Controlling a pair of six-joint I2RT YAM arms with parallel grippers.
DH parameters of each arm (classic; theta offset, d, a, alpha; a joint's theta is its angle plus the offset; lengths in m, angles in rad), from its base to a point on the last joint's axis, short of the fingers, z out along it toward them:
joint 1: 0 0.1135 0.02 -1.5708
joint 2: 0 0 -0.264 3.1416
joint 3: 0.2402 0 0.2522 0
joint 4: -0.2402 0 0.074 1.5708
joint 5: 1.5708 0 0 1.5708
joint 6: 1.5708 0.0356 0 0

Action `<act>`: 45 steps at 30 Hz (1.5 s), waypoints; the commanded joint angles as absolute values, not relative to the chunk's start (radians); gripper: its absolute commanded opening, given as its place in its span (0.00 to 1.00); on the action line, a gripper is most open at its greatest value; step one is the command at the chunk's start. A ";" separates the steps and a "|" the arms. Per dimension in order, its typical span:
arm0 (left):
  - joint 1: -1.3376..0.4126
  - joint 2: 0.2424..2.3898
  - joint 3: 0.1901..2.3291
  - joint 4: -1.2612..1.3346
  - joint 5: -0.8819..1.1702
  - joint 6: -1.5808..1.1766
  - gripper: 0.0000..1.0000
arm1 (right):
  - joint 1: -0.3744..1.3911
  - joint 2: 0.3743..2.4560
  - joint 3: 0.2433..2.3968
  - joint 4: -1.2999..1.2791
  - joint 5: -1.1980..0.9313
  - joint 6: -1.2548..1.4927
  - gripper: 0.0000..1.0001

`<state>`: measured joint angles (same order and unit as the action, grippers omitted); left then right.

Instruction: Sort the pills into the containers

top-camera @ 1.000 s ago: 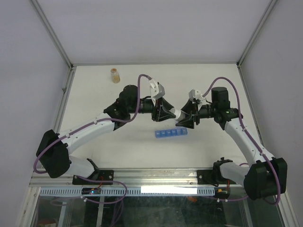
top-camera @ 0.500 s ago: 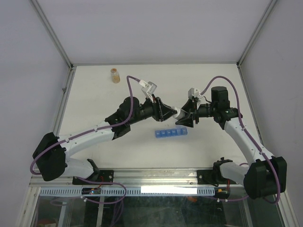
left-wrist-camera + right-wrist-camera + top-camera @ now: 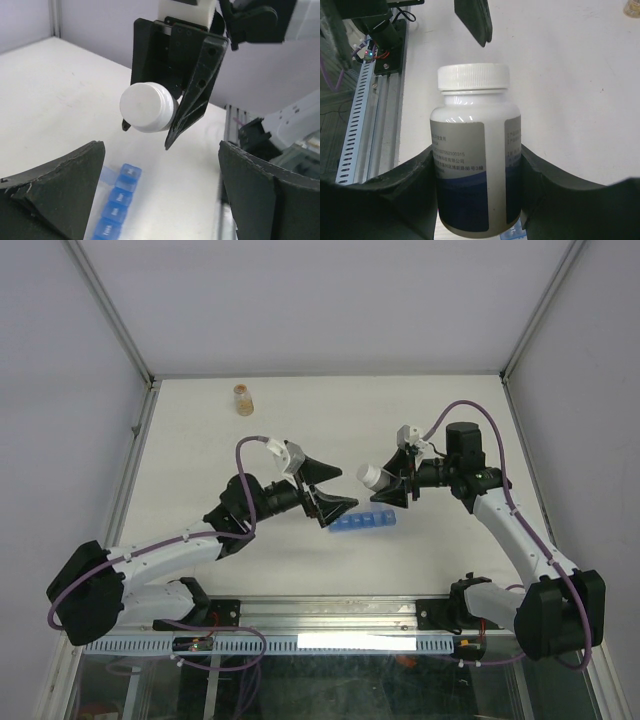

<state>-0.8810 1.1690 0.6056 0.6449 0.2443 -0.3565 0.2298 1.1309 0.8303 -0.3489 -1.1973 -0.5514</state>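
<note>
Backed left pincer [image 3: 346, 487] off white plastic screw-cap bottle [image 3: 372, 476], released wide; kept right pincer [image 3: 391, 483] grasping bottle; left translucent-blue strip of square containers [image 3: 362, 523] on counter [image 3: 200, 460] just beside left pincer.

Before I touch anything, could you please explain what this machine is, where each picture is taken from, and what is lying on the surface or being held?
These are two robot arms bolted at the near edge of a white table, each ending in a two-finger gripper. The wide picture comes from a fixed camera above and behind them. The other two come from cameras on the wrists, so the dark shapes at their lower edges are that arm's own fingers. On the table lie a strip of small translucent-blue plastic compartments and, far back on the left, a small amber-orange bottle. The right gripper holds a white plastic bottle with a white screw cap, cap towards the other arm. The left gripper is open and empty.
</note>
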 commanded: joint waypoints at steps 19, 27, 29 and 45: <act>-0.667 1.505 0.987 0.535 1.066 0.221 0.75 | 0.227 1.133 0.871 -0.342 -1.257 -0.589 0.00; -0.676 1.522 0.976 0.631 1.080 0.148 0.69 | 0.229 1.137 0.873 -0.345 -1.256 -0.590 0.00; -0.681 1.523 0.976 0.642 1.078 0.141 0.67 | 0.229 1.137 0.873 -0.345 -1.257 -0.590 0.00; -0.706 1.539 1.002 0.647 1.042 0.119 0.56 | 0.231 1.141 0.875 -0.347 -1.259 -0.591 0.00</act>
